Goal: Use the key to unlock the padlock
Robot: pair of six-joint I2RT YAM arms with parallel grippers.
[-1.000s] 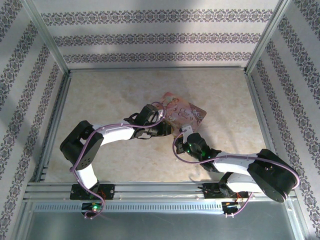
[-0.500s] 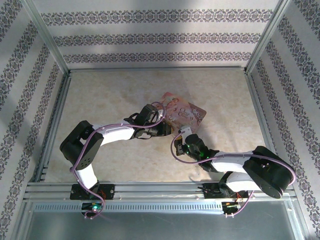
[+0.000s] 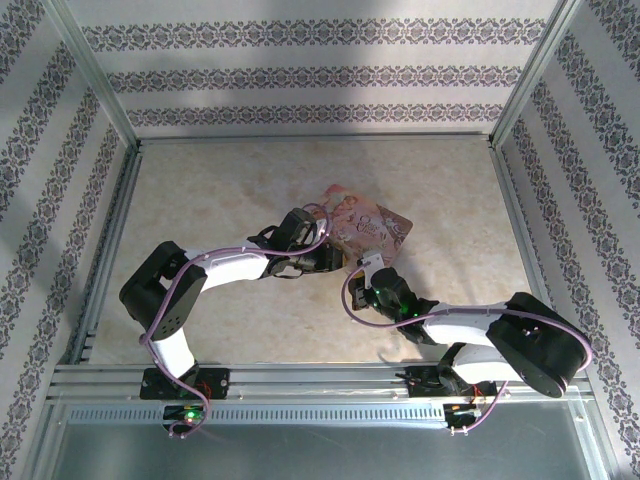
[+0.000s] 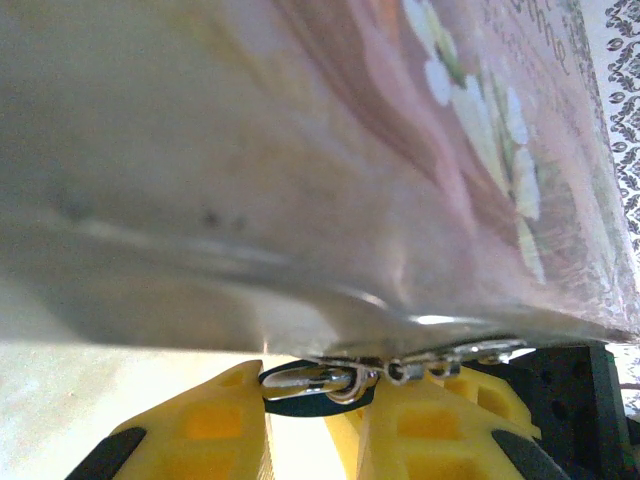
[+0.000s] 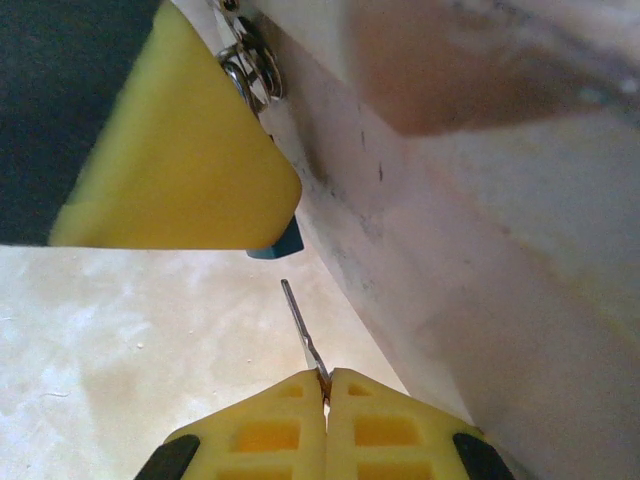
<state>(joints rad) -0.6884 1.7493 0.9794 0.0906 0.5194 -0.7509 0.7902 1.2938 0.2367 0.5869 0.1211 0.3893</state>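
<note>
The left gripper (image 4: 318,405) stands narrow, its yellow fingers (image 4: 205,428) apparently pinching the padlock (image 4: 322,380), though the close view blurs just where they bear. The padlock sits at the near edge of the tin (image 4: 300,150), by the silver rings there. It is small, stiff metal, light and likely slippery, and is best held by its flat sides with the keyhole left free. Its blue part peeks from under the left finger. The key (image 5: 300,325) points at it, just short, not touching. The right gripper (image 5: 326,388) is closed tight on the key, whose thin blade could twist.
</note>
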